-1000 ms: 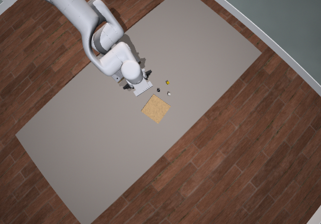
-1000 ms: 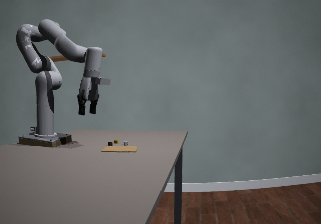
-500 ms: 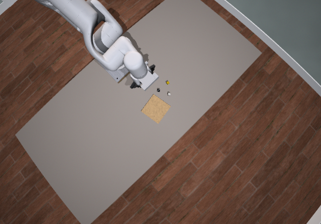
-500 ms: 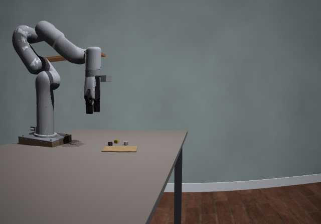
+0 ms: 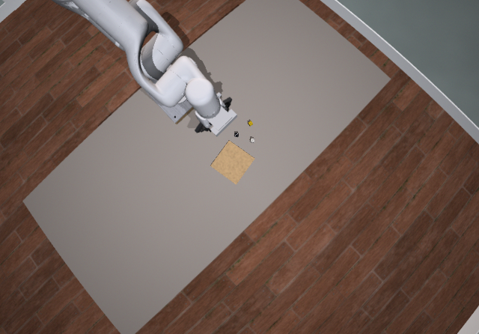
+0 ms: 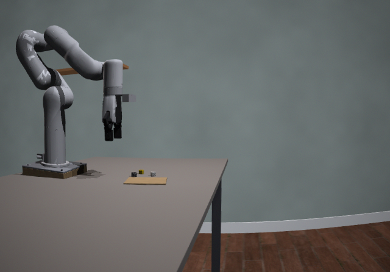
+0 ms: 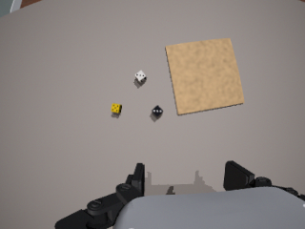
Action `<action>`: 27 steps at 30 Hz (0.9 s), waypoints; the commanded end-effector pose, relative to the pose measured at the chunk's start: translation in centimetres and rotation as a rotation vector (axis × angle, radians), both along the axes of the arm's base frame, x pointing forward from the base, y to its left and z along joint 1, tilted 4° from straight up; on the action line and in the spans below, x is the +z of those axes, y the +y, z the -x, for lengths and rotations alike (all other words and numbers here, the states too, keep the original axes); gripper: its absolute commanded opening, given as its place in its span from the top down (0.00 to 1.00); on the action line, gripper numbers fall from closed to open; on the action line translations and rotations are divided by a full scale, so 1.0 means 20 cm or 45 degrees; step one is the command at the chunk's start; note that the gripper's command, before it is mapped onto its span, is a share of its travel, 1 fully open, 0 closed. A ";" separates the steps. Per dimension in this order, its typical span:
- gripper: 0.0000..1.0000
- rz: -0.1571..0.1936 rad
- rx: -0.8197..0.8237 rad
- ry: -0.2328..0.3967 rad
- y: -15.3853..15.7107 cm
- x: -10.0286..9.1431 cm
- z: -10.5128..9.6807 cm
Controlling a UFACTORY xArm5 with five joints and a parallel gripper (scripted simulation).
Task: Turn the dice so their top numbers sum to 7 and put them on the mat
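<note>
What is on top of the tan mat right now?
No dice rest on the mat: the black die, white die and yellow die sit beside it. Nothing covers it.

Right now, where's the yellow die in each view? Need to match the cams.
Top: yellow die, just right of centre, beyond the gripper, farthest of the three dice from the mat.
Exterior, middle of the dice row, behind the mat's far edge.
Wrist, left of centre, leftmost die.
Shared landmark: the tan mat; the black die and white die lie between it and the yellow one.
</note>
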State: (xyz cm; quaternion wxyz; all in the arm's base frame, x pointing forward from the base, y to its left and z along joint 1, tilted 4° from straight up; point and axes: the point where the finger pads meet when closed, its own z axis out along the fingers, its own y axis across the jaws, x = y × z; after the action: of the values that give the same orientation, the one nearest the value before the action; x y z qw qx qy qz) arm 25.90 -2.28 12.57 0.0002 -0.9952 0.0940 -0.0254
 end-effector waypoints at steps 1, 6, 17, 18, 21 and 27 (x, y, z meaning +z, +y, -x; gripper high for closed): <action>0.00 0.001 0.000 -0.001 -0.01 -0.13 -0.01; 0.00 0.001 0.000 -0.001 -0.02 -0.33 -0.03; 0.00 0.002 0.000 -0.001 -0.04 -0.51 -0.04; 0.00 0.002 0.000 -0.001 -0.04 -0.51 -0.04; 0.00 0.002 0.000 -0.001 -0.04 -0.51 -0.04; 0.00 0.002 0.000 -0.001 -0.04 -0.51 -0.04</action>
State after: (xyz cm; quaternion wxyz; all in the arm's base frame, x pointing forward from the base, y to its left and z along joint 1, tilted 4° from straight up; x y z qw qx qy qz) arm 26.48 -3.02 2.38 -0.0005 -0.9953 0.0941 -0.0247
